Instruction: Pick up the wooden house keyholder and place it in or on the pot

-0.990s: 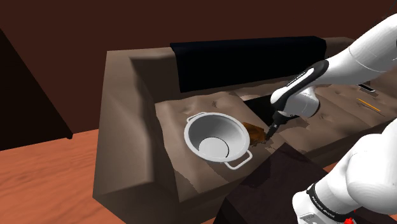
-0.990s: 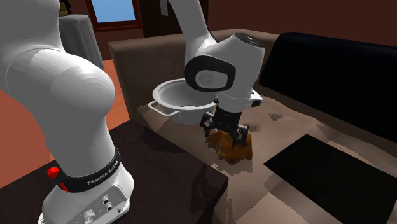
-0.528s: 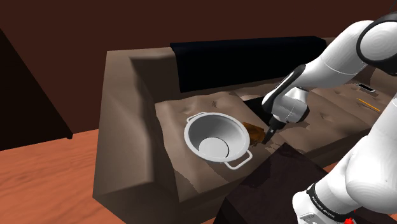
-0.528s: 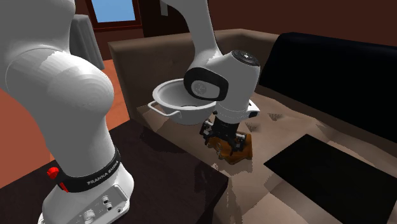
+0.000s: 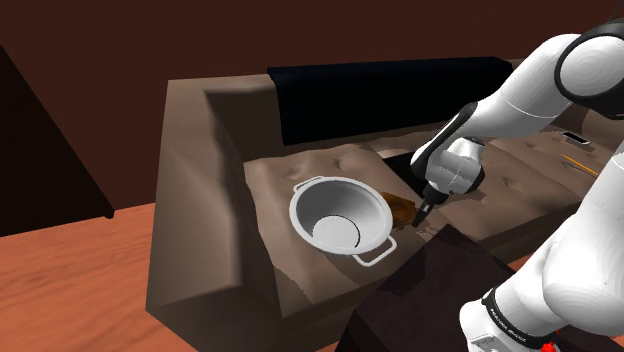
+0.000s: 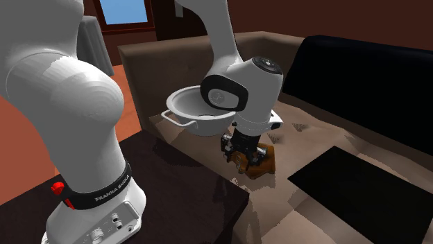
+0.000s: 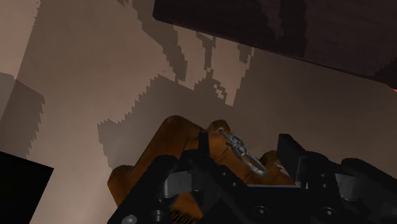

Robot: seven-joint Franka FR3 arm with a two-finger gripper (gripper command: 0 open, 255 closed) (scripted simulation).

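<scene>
Pot (image 5: 303, 196) sits on the sofa's (image 5: 195, 190) near seat cushion, pale inside bare, with the brown keyholder (image 5: 402, 208) lying on the cushion just beside it, on the shoulder view's right. Gripper's (image 6: 248, 161) down over the keyholder, fingers (image 7: 291, 154) apart astride it, arm arched over from the stand (image 5: 430, 290)

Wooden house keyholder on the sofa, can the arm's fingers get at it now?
Probably yes: the gripper hangs over the keyholder, open fingers either side of it, and the pot beside it blocks nothing.
</scene>
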